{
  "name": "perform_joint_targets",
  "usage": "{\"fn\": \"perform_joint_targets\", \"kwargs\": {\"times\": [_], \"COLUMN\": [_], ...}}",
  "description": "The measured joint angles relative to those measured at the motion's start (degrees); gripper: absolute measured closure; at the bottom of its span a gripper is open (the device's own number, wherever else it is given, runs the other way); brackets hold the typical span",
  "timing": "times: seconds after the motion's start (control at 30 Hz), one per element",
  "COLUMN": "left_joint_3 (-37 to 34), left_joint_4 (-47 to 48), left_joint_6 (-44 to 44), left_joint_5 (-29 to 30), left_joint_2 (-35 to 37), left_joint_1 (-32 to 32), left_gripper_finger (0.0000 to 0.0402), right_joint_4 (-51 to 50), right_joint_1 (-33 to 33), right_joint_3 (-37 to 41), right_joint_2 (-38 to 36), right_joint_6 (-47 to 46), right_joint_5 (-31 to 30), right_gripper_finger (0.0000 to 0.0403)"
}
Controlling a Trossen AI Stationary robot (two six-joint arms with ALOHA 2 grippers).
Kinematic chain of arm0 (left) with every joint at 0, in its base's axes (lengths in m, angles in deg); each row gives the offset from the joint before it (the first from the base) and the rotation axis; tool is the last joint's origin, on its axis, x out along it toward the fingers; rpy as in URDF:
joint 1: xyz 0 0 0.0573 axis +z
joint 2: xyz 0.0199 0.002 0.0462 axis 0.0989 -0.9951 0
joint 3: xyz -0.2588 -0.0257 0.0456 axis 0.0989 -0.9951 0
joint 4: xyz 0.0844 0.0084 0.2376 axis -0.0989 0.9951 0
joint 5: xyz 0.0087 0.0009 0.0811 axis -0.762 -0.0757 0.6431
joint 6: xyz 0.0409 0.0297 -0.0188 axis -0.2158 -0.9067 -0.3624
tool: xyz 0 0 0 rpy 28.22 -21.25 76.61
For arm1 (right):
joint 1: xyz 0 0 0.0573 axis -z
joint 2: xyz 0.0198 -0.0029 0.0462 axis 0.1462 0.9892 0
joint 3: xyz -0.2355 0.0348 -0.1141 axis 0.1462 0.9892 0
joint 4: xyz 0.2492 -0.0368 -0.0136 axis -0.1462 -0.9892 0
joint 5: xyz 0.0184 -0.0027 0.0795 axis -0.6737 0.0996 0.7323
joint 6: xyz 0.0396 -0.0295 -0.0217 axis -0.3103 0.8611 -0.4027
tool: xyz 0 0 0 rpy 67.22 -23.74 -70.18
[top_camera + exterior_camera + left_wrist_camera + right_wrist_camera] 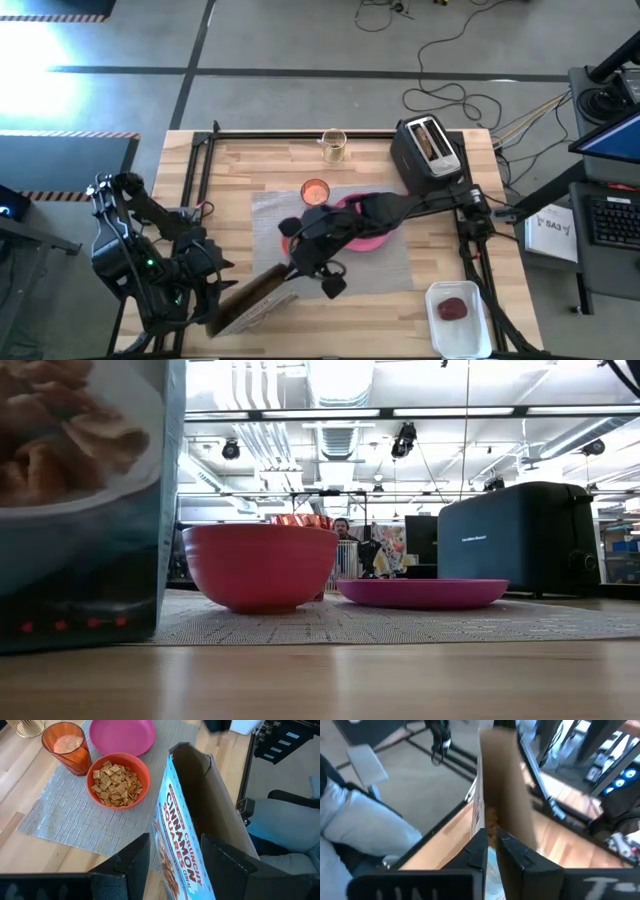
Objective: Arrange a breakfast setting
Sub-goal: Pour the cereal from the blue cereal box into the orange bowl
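High view: left end effector (235,300) is part open by cereal box (255,298) at table (230,160) front; right end effector (330,283) pinches its flap. Low view: bowl (260,565) and plate (422,592) on placemat (400,622). Left wrist view: cup (65,747) beside bowl.

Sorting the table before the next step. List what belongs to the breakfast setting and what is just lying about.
Belongs: placemat, pink plate, bowl of cereal, orange cup, cereal box by the left tool.
Lying about: toaster, glass jar, white tray.

Two dark arms, blk angular fingers (135,865)
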Motion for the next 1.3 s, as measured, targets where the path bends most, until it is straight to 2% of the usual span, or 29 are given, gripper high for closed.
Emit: {"fn": "perform_joint_targets", "kwargs": {"times": [0.13,0.27,0.33,0.47,0.57,0.63,0.73,0.9,1.03,1.17,1.3], "left_joint_3": [0.0,0.0,0.0,0.0,-0.2,-0.8,-2.9,-9.2,-13.5,-17.0,-22.8], "left_joint_4": [0.0,0.0,0.0,0.0,0.0,0.0,0.0,0.0,0.0,0.0,0.1], "left_joint_6": [0.0,-0.7,-2.7,-7.3,-9.0,-8.2,-2.4,9.2,9.2,6.6,10.5], "left_joint_5": [0.6,3.6,8.5,21.9,29.6,30.3,29.3,29.5,30.8,32.5,29.2], "left_joint_2": [0.0,0.0,0.0,0.0,0.0,0.0,-0.4,-0.9,0.9,5.7,12.0], "left_joint_1": [0.0,0.0,0.0,0.1,0.1,0.0,0.0,0.0,1.8,4.8,7.0], "left_gripper_finger": [0.0242,0.0242,0.0242,0.0242,0.0242,0.0242,0.0242,0.0242,0.0242,0.0242,0.0242], "right_joint_4": [-0.1,-1.5,-3.5,-11.7,-18.6,-23.3,-28.6,-28.0,-27.7,-26.4,-24.5], "right_joint_1": [0.0,0.0,0.0,0.0,0.0,0.0,-0.5,0.5,4.7,9.4,12.7], "right_joint_3": [0.0,0.0,0.0,0.0,0.0,0.1,2.6,11.0,15.0,17.9,22.0], "right_joint_2": [-1.4,-3.5,-5.1,-7.6,-8.7,-8.9,-8.8,-8.8,-9.1,-9.8,-11.8], "right_joint_6": [-0.2,-0.8,-1.8,-3.7,-6.4,-7.5,-7.8,-3.4,-2.6,-4.2,-5.7], "right_joint_5": [0.0,-0.7,-2.3,-5.9,-6.0,-5.9,-5.9,-6.1,-7.5,-7.5,-7.4], "right_gripper_finger": [0.0337,0.0302,0.0287,0.0269,0.0264,0.0264,0.0267,0.0273,0.0278,0.0283,0.0285]}}
